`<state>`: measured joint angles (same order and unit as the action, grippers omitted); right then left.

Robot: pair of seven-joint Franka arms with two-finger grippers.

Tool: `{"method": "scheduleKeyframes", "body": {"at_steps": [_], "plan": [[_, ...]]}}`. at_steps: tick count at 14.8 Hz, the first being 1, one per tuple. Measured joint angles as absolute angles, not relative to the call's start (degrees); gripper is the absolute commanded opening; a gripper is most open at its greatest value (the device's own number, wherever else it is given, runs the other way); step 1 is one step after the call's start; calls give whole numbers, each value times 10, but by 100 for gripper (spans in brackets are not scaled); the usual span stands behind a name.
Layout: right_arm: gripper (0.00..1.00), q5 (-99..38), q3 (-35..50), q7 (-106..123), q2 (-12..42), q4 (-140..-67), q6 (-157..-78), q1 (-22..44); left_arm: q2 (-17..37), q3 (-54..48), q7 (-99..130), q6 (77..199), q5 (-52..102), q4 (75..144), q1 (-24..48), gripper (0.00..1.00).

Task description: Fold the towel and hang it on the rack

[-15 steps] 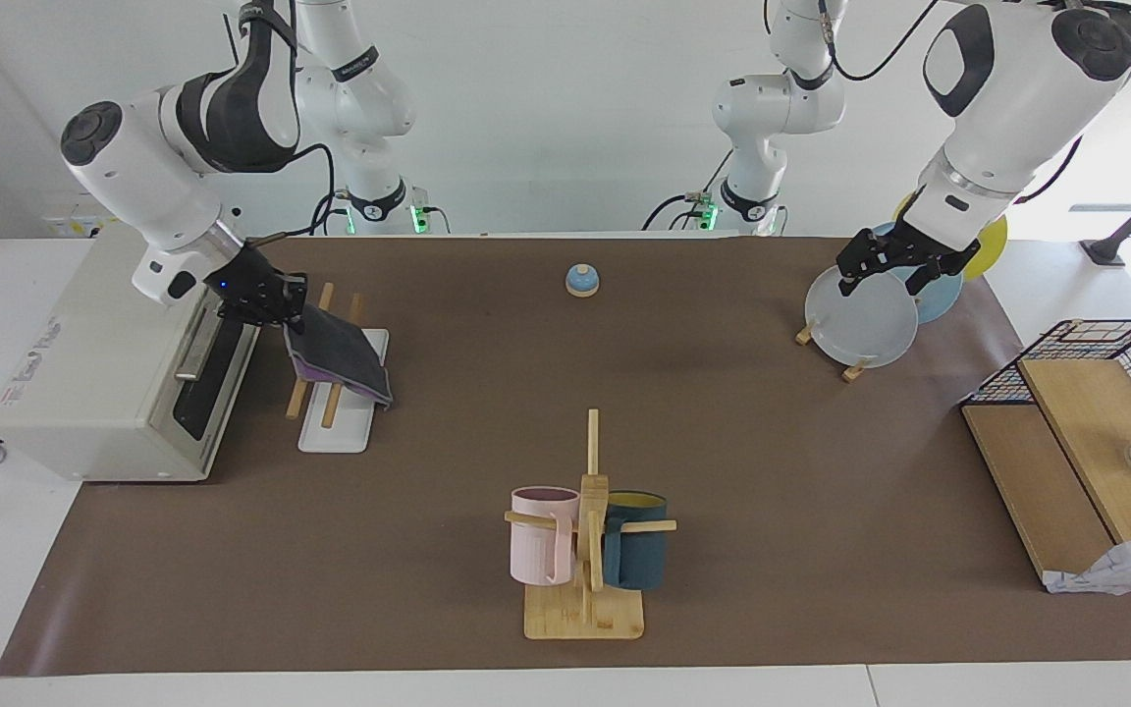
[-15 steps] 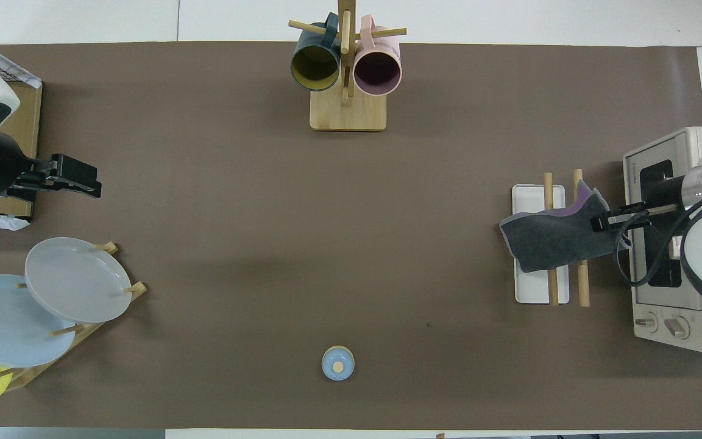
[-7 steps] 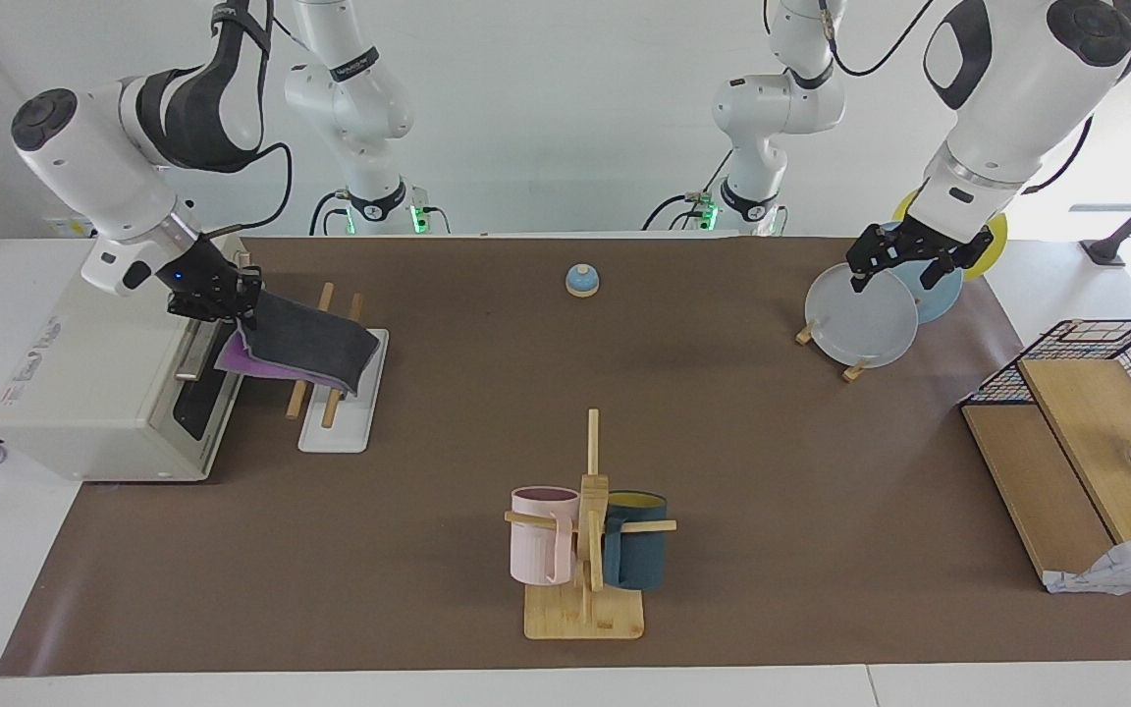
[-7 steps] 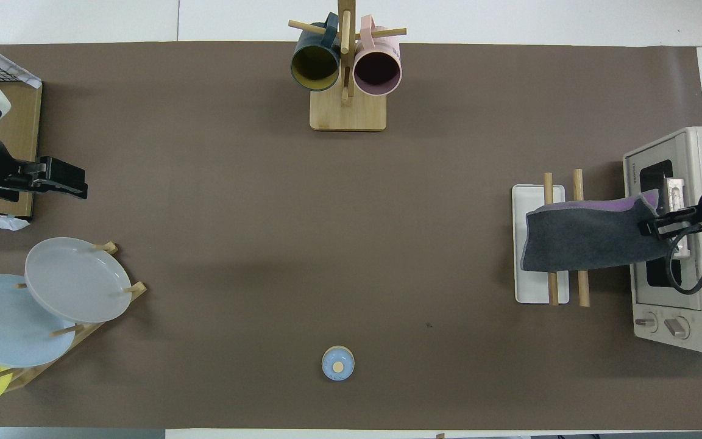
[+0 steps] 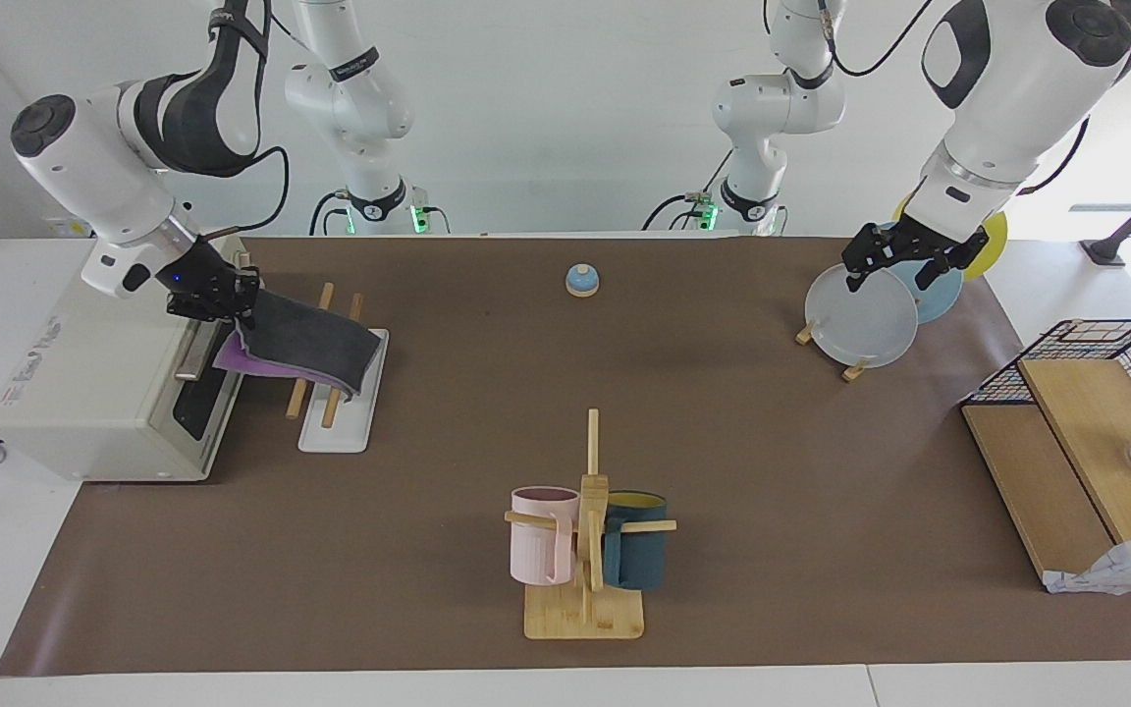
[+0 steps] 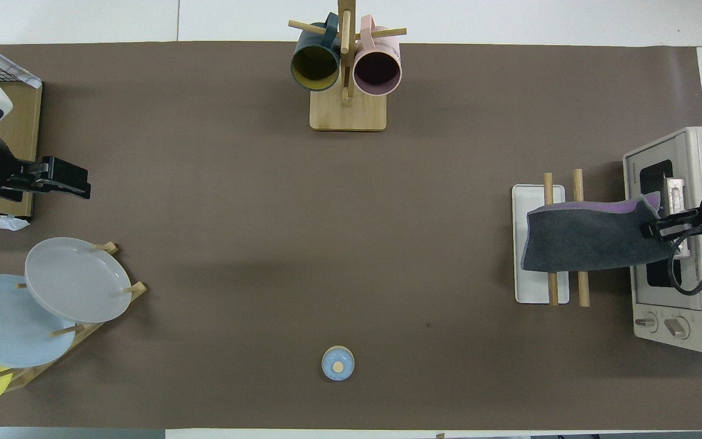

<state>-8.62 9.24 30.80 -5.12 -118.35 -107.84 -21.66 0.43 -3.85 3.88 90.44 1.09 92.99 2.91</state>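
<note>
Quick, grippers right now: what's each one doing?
Right gripper: shut on the towel, which drapes over the rack.
Left gripper: open, empty, waiting over the plates.

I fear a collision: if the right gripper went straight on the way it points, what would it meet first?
Probably the rack, at its rod beside the oven, under the towel that the right gripper holds; height is unclear, so it might pass above.

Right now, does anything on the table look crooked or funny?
Only the towel. It lies across the rack lopsided: the right gripper holds one end up by the oven, so the purple side peeks out underneath. Everything else looks tidy.
</note>
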Motion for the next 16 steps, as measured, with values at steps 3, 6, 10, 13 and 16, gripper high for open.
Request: {"method": "scheduleKeyframes", "body": {"at_steps": [3, 6, 10, 13, 16], "plan": [[31, -86, 93, 308, -55, -1187, -1078, -217, 4, -38, 39, 904, 11, 930, 29, 100], [100, -86, 93, 308, -56, -1188, -1078, -217, 4, -38, 39, 904, 11, 930, 29, 100], [100, -86, 93, 308, -56, -1186, -1078, -217, 4, -36, 39, 904, 11, 930, 27, 100], [100, -72, 95, 308, -57, -1168, -1073, -215, 4, -37, 39, 904, 11, 930, 27, 100], [100, -49, 101, 294, -57, -1133, -1026, -210, 4, -37, 39, 904, 11, 930, 27, 100]]}}
